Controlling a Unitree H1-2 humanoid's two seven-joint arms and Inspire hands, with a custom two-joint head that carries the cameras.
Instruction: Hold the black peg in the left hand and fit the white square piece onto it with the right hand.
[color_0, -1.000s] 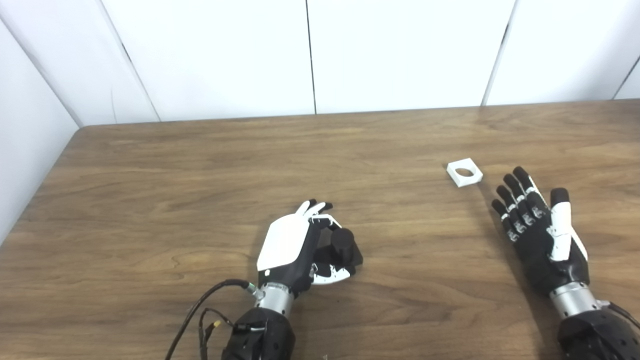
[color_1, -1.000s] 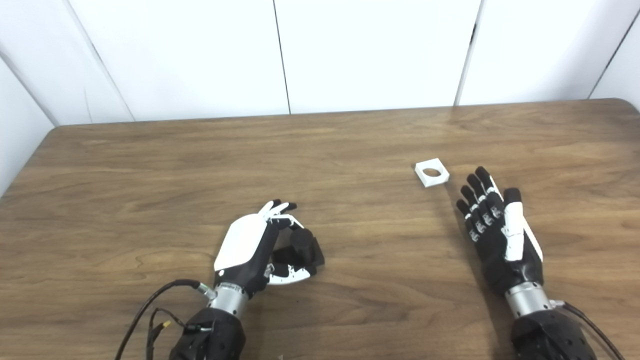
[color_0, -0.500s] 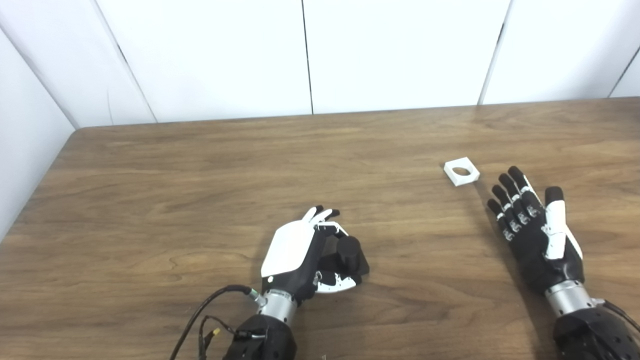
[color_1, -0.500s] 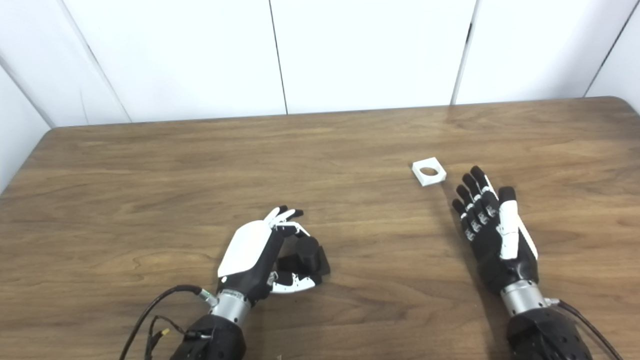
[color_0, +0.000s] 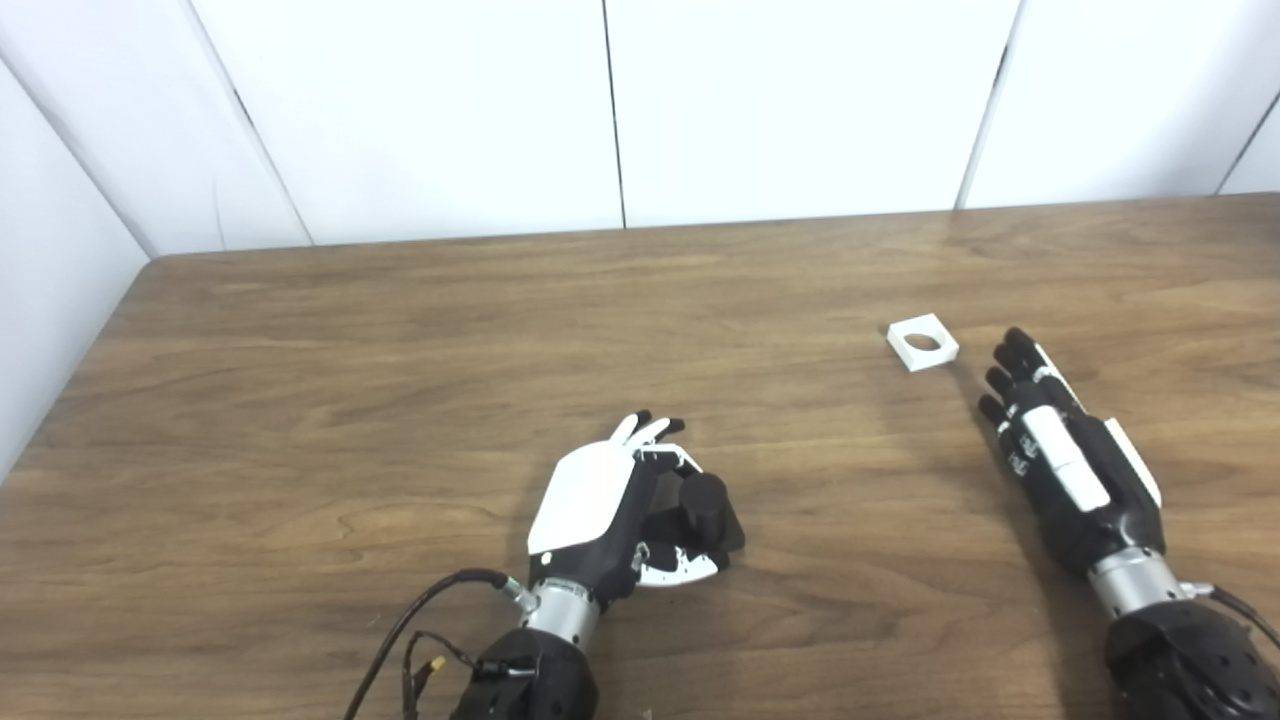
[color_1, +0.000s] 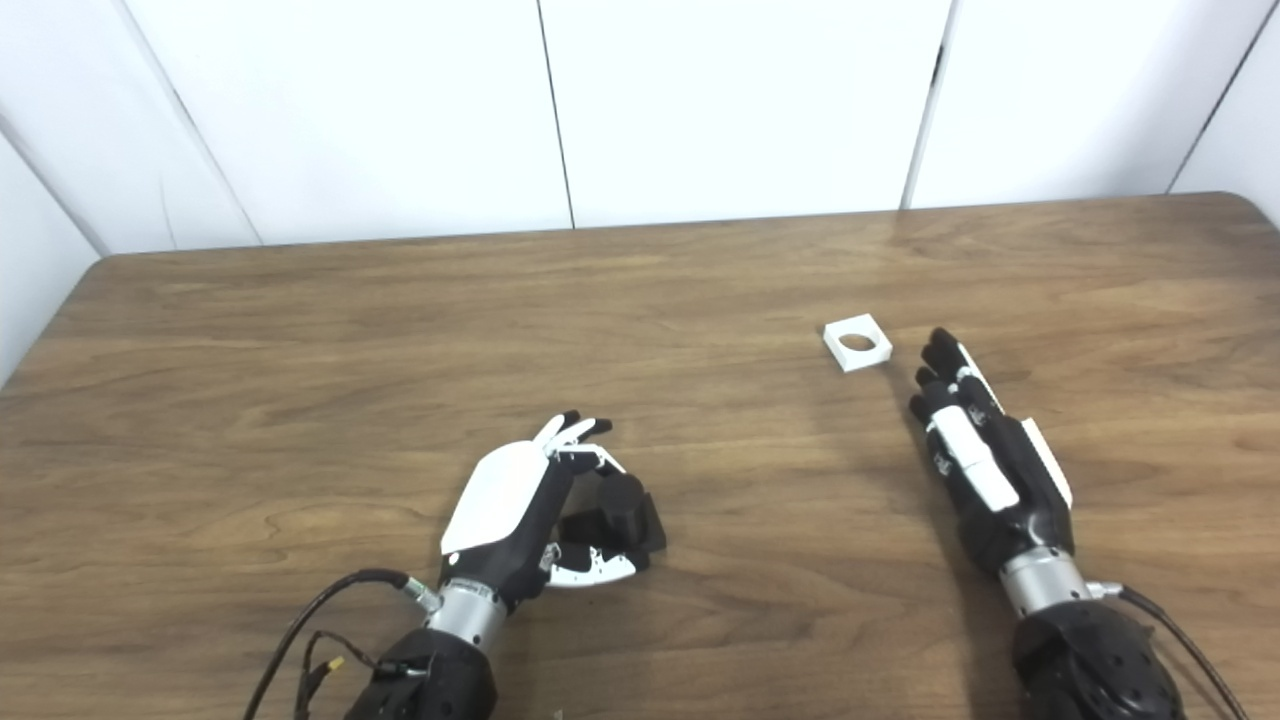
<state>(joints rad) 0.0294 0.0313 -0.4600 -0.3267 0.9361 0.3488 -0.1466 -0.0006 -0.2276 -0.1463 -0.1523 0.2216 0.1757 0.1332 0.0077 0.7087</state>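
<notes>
Left robot hand (color_0: 610, 500) curls around the black peg (color_0: 703, 498), which I steady upright on the counter (color_0: 400, 330); right robot hand (color_0: 1060, 455), fingers straight and empty, lies just beside the white square (color_0: 922, 342), ready to grasp.

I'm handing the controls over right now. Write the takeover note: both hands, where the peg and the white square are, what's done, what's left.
Left hand: shut on the black peg, low over the table near the front edge; whether the peg's base touches the wood I cannot tell.
Right hand: open, holds nothing, turned on edge, fingertips just short of the white square piece and not touching it.
White square piece: flat on the table, hole up, far right.
Done: the peg is gripped.
Left: pick up the square with the right hand, carry it to the peg, and fit its hole over it.
</notes>
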